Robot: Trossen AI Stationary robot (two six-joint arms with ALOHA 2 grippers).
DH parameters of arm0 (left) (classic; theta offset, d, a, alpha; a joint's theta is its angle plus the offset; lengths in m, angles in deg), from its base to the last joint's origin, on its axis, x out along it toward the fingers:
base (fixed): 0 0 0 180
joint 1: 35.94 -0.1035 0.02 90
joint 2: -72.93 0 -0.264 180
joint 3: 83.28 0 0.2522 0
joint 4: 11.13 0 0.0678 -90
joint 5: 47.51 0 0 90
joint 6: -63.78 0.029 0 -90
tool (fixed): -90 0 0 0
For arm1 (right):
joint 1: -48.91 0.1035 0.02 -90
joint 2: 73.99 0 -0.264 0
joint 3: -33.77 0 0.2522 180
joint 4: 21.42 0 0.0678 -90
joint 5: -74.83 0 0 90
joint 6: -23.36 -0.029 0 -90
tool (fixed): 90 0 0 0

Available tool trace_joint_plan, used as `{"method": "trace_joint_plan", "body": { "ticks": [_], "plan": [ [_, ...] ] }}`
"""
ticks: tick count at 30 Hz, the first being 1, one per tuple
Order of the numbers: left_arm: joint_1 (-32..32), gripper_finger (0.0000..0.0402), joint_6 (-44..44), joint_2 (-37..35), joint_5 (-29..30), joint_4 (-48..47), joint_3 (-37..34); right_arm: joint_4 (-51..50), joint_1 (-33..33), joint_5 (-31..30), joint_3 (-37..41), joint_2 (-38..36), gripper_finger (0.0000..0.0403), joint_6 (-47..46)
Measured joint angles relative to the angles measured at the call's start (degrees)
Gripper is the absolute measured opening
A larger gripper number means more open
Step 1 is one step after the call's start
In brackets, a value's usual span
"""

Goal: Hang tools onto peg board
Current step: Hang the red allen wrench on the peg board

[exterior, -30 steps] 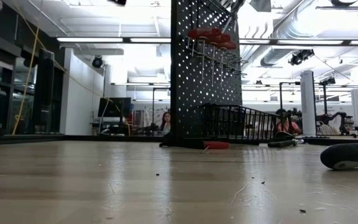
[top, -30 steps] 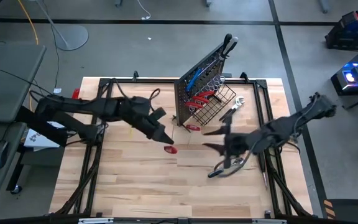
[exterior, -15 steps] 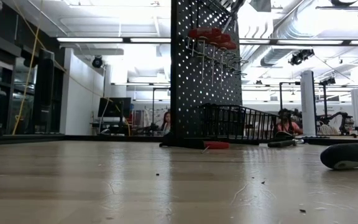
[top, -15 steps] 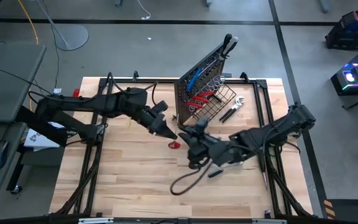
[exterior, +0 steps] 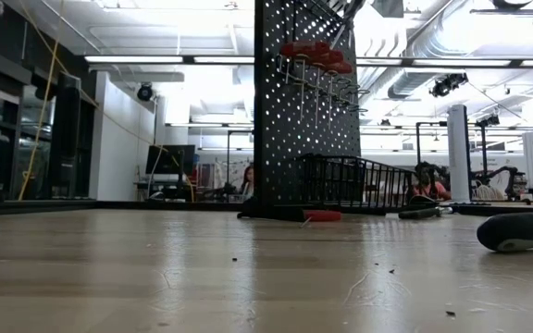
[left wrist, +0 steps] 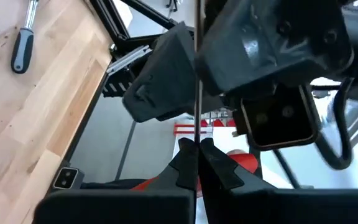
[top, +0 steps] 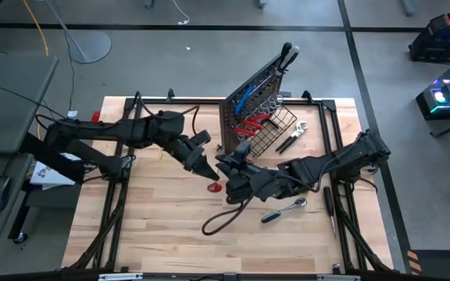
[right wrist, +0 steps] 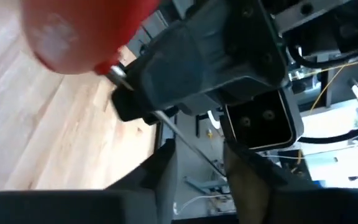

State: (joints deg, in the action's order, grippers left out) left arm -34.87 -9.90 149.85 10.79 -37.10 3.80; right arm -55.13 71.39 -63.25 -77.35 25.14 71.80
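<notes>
- A handover is going on: the left gripper (top: 207, 172) is pinching the thin shaft of a red-handled screwdriver (top: 214, 187), fingers clenched on it, at about 7 o'clock from the peg board (top: 250, 109).
- The right gripper (top: 231, 175) is closing in at 3 o'clock of that tool, its fingers (right wrist: 252, 171) spread around the shaft (right wrist: 180, 134), not gripping yet.
- Next, I judge, the right fingers need to clamp before the left lets go.
- The screwdriver is showing a round glossy red handle (right wrist: 86, 34) and slim steel shaft.
</notes>
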Motion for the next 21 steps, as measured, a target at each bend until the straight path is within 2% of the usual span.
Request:
{"method": "trace_joint_plan", "body": {
  "ticks": [6,11,14,18,21],
  "plan": [
    [-1.41,0.0,0.29,-0.1,-0.16,0.61,0.02,-3.35,-0.74,1.54,0.07,-0.02,0.0013,-8.63],
    [-2.83,0.0001,0.89,-0.04,0.38,2.23,0.0,-10.23,-0.72,3.28,-1.46,-0.02,0.0003,-21.04],
    [-4.55,0.0001,4.4,-0.39,0.46,2.36,-0.03,-19.71,-0.73,5.1,-2.96,-0.24,0.0002,-32.3],
    [-7.76,0.0001,14.12,-2.07,0.65,0.66,-0.07,-31.62,-0.72,8.99,-3.82,-0.95,0.0001,-46.29],
    [-9.17,0.0001,24.35,-3.81,4.32,-5.5,-0.07,-39.53,-0.48,11.91,-3.13,-2.7,0.0001,-56.32]
  ]
}}
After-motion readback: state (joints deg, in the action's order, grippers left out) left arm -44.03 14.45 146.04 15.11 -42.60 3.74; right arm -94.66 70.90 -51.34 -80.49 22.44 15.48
